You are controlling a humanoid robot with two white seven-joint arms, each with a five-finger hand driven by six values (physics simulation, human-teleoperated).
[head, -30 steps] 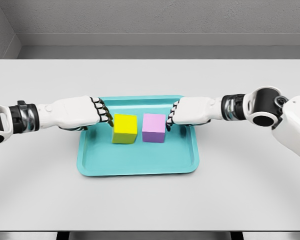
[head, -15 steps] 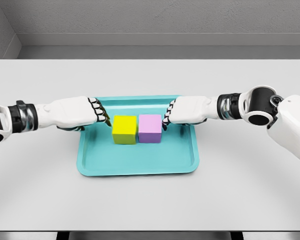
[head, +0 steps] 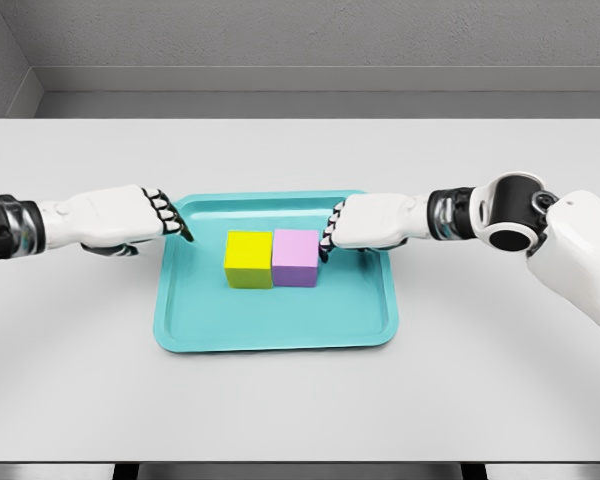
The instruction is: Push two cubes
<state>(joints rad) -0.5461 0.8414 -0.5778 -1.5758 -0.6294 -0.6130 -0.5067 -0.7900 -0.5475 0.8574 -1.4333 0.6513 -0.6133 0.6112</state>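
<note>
Pressing my right hand (head: pixel 365 222) against the right face of the purple cube (head: pixel 295 258), fingers curled into a loose fist and gripping nothing. The knuckles touch the cube's upper right edge.

Purple cube sits flush against the yellow cube (head: pixel 249 259); no gap shows between them. Both rest near the middle of the teal tray (head: pixel 276 325), slightly toward its far side, on the grey table (head: pixel 300 150).

My left hand (head: pixel 120 217) hovers at the tray's left rim, fingers curled, holding nothing, well apart from the yellow cube.

Judgement: the pair look joined, so the push seems close to done. To finish cleanly I would keep the right hand low and square on the purple face, pressing straight left, not downward, so the cube does not tip or twist. With nothing bracing the yellow cube's left side, a hard shove could slide the pair toward the left rim. Gentle pressure only.
</note>
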